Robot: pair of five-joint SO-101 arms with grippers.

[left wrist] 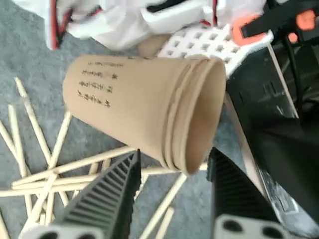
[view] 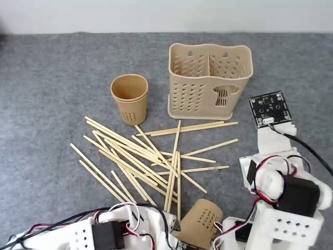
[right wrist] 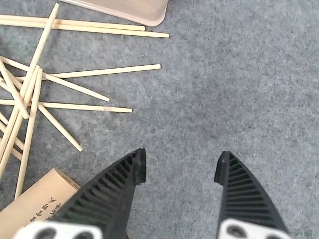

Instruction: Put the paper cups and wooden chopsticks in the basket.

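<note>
Lying tipped over at the near edge, the paper cup stack (left wrist: 144, 104) sits at the left gripper (left wrist: 172, 154), jaws wide, clasping nothing; the right gripper (right wrist: 182, 157) gapes empty above the grey mat (right wrist: 239, 74).

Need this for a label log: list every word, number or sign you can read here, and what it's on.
Tipped paper cup: columns of small dark characters down its side, too blurred to read.
Upright paper cup: a patch of tiny dark marks, too small to read.
Circuit board: tiny pale marks, unreadable.
Chopsticks and basket: no print visible.
Nothing can be quoted.
</note>
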